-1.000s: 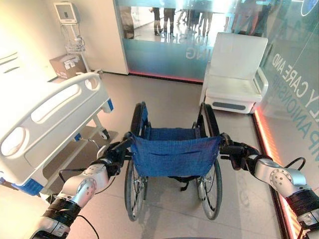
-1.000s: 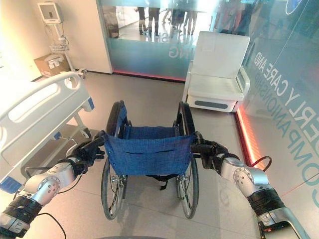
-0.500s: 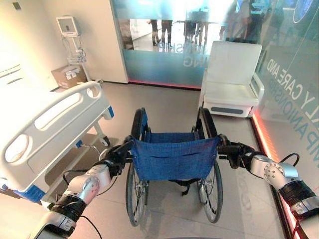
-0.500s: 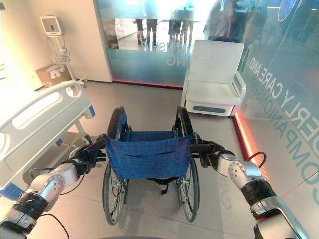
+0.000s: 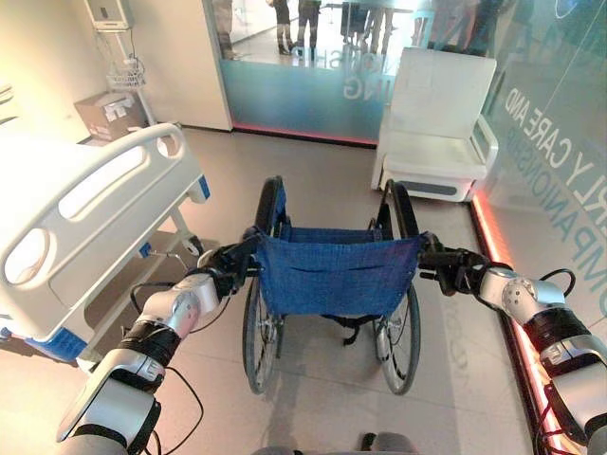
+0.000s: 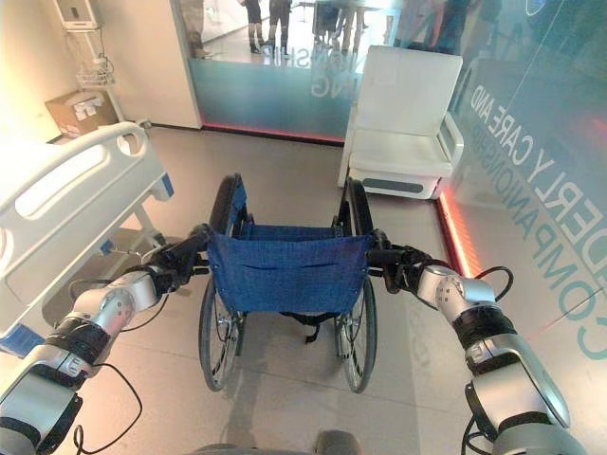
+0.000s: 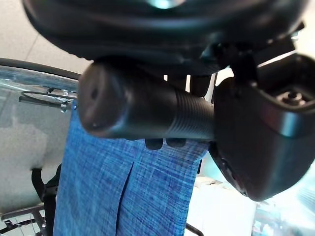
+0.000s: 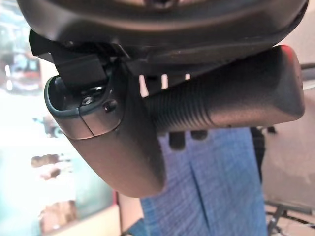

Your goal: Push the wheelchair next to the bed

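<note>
Mid-push: both hands on the wheelchair grips, bed off to the robot's left.

Left hand (image 5: 216,277) has fingers curled round the left push handle (image 7: 142,113); right hand (image 5: 457,270) is wrapped the same way on the right push handle (image 8: 226,105). Wheelchair (image 5: 327,284) stands on open floor, near the bed (image 5: 90,223) footboard but apart from it, facing the white armchair (image 5: 438,128). Next move likely calls for steering left while rolling forward, watching the left wheel against the bed frame.

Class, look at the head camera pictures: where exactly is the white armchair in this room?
The white armchair stands at the far right, against the glass wall, beyond the wheelchair and across the floor from the bed on the left.
</note>
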Robot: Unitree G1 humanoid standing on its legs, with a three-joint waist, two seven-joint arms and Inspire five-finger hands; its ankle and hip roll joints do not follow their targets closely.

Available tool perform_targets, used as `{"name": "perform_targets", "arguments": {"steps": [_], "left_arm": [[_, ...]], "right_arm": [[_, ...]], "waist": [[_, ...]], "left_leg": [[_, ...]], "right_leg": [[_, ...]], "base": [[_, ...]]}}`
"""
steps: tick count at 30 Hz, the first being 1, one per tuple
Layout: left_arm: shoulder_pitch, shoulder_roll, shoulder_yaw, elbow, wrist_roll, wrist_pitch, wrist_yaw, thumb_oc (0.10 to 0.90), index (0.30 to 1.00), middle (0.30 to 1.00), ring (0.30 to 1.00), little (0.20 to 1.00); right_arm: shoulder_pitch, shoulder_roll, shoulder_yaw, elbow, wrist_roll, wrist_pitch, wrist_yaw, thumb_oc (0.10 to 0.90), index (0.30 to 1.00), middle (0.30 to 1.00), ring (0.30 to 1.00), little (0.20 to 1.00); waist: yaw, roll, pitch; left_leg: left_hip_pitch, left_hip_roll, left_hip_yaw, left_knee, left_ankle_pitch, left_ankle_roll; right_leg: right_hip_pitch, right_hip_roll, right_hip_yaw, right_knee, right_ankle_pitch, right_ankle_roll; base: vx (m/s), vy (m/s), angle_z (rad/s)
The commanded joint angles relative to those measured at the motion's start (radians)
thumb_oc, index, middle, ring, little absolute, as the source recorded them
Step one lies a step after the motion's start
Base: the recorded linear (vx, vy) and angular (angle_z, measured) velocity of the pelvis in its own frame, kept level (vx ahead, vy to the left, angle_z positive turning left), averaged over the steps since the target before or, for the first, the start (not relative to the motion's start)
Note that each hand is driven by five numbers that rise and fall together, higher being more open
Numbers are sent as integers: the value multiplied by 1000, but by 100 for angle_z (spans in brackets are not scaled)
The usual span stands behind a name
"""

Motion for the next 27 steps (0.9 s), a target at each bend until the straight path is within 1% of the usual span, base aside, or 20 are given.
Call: {"name": "perform_targets", "arguments": {"steps": [1, 4, 6, 7, 8, 9, 11, 12, 13, 14, 15, 16, 17, 18, 19, 20, 21, 23, 26, 27], "left_arm": [[-169, -124, 37, 4, -131, -80, -4, 400, 300, 300, 300, 300], [-159, -121, 43, 7, -124, -81, -3, 400, 300, 300, 300, 300], [-150, -134, 56, 39, -100, -89, -33, 400, 300, 300, 300, 300], [-143, -144, 58, 52, -102, -105, -38, 400, 300, 300, 300, 300], [-133, -149, 66, 62, -111, -122, -41, 400, 300, 300, 300, 300], [-127, -151, 68, 67, -119, -130, -42, 400, 300, 300, 300, 300], [-101, -164, 79, 65, -113, -147, -44, 400, 300, 300, 300, 300], [-86, -170, 82, 57, -112, -157, -40, 400, 300, 300, 300, 300], [-71, -174, 88, 46, -109, -160, -42, 400, 300, 300, 300, 300], [-56, -172, 95, 34, -105, -162, -42, 400, 300, 300, 300, 300], [-43, -168, 103, 16, -111, -163, -37, 400, 300, 300, 300, 300], [-33, -166, 111, 2, -110, -162, -35, 400, 300, 300, 300, 300], [-26, -161, 121, -6, -107, -162, -42, 400, 300, 300, 300, 300], [-26, -161, 121, -6, -107, -162, -42, 400, 300, 300, 300, 300], [-24, -154, 131, -4, -104, -166, -51, 400, 300, 300, 300, 300], [-24, -150, 133, 1, -103, -166, -58, 400, 300, 300, 300, 300], [-27, -145, 141, 15, -100, -170, -69, 400, 300, 300, 300, 300], [-25, -146, 143, 22, -89, -173, -74, 400, 300, 300, 300, 300], [6, -133, 141, -23, -74, -170, -55, 400, 300, 300, 300, 300], [22, -117, 142, -51, -81, -162, -44, 400, 300, 300, 300, 300]], "right_arm": [[-96, 86, -5, -38, 144, -1, 95, 400, 300, 300, 300, 300], [-90, 81, -27, -38, 132, 18, 107, 400, 300, 300, 300, 300], [-96, 70, -46, -7, 85, 30, 138, 400, 300, 300, 300, 300], [-106, 58, -45, 10, 63, 32, 165, 400, 300, 300, 300, 300], [-123, 53, -34, 18, 40, 36, 181, 400, 300, 300, 300, 300], [-130, 53, -28, 20, 27, 33, 187, 400, 300, 300, 300, 300], [-132, 60, -11, 16, -6, 25, 197, 400, 300, 300, 300, 300], [-132, 62, 0, 3, -14, 21, 192, 400, 300, 300, 300, 300], [-127, 62, 10, -10, -24, 16, 188, 400, 300, 300, 300, 300], [-122, 57, 17, -22, -29, 10, 189, 400, 300, 300, 300, 300], [-114, 53, 23, -35, -31, -3, 190, 400, 300, 300, 300, 300], [-111, 52, 26, -42, -31, -9, 188, 400, 300, 300, 300, 300], [-117, 53, 28, -47, -34, -12, 182, 400, 300, 300, 300, 300], [-117, 53, 28, -47, -34, -12, 182, 400, 300, 300, 300, 300], [-134, 64, 34, -45, -47, -16, 171, 400, 300, 300, 300, 300], [-145, 70, 36, -40, -50, -15, 167, 400, 300, 300, 300, 300], [-179, 87, 48, -25, -49, -15, 149, 400, 300, 300, 300, 300], [-196, 101, 64, -21, -32, -19, 124, 400, 300, 300, 300, 300], [-174, 107, 78, -42, -25, -28, 101, 400, 300, 300, 300, 300], [-153, 104, 73, -47, -27, -34, 108, 400, 300, 300, 300, 300]], "waist": [[-18, 3, 18], [-25, -1, 19], [-29, -2, -2], [-34, 2, -18], [-40, 16, -43], [-43, 23, -54], [-49, 37, -74], [-43, 25, -79], [-34, 20, -73], [-24, 4, -68], [-11, -5, -56], [0, -7, -45], [18, -2, -27], [18, -2, -27], [36, 3, -18], [41, 4, -15], [59, 11, -12], [84, 25, -9], [127, 48, -19], [141, 57, -21]], "left_leg": [[45, -78, -9, 115, -168, -13], [74, -70, -22, 126, -198, -13], [85, -67, -36, 140, -222, -12], [91, -62, -50, 153, -226, -23], [104, -37, -52, 195, -184, -54], [108, -25, -51, 210, -156, -69], [82, 27, -16, 367, -22, -124], [22, 36, 8, 499, 65, -148], [-59, 49, 31, 632, 91, -166], [-137, 61, 55, 736, 118, -175], [-213, 84, 79, 792, 112, -174], [-261, 98, 90, 789, 97, -167], [-286, 102, 103, 718, 76, -155], [-286, 102, 103, 718, 76, -155], [-283, 101, 116, 588, 71, -146], [-282, 100, 125, 544, 70, -143], [-287, 95, 152, 400, 91, -146], [-329, 76, 150, 256, 146, -163], [-388, 72, 135, 7, 288, -190], [-406, 78, 128, -58, 317, -196]], "right_leg": [[-147, 6, -16, -196, 272, 85], [-170, 7, -31, -215, 289, 82], [-159, 12, -31, -235, 259, 76], [-155, 21, -22, -212, 249, 65], [-157, 32, -26, -168, 224, 41], [-155, 37, -27, -151, 214, 30], [-129, 57, -39, -136, 175, -13], [-97, 55, -45, -147, 158, -39], [-60, 63, -52, -156, 136, -61], [-28, 54, -62, -168, 124, -77], [4, 50, -81, -174, 110, -89], [27, 52, -89, -180, 103, -93], [66, 61, -96, -189, 88, -91], [66, 61, -96, -189, 88, -91], [93, 70, -102, -192, 70, -86], [101, 74, -100, -194, 65, -85], [121, 91, -91, -196, 52, -81], [151, 119, -80, -204, 41, -81], [218, 166, -70, -227, 16, -85], [246, 180, -60, -222, -9, -91]], "base": [[368, -217, 18], [348, -221, 22], [419, -307, 49], [323, -257, 65], [308, -250, 66], [281, -243, 72], [259, -271, 39], [273, -335, 26], [272, -364, 43], [252, -320, 38], [236, -262, 11], [262, -185, -39], [187, -91, -42], [264, -58, -57], [203, -29, -25], [400, -36, -30], [327, -6, -5], [400, 10, 16], [479, 38, -4], [386, 49, -35]]}}
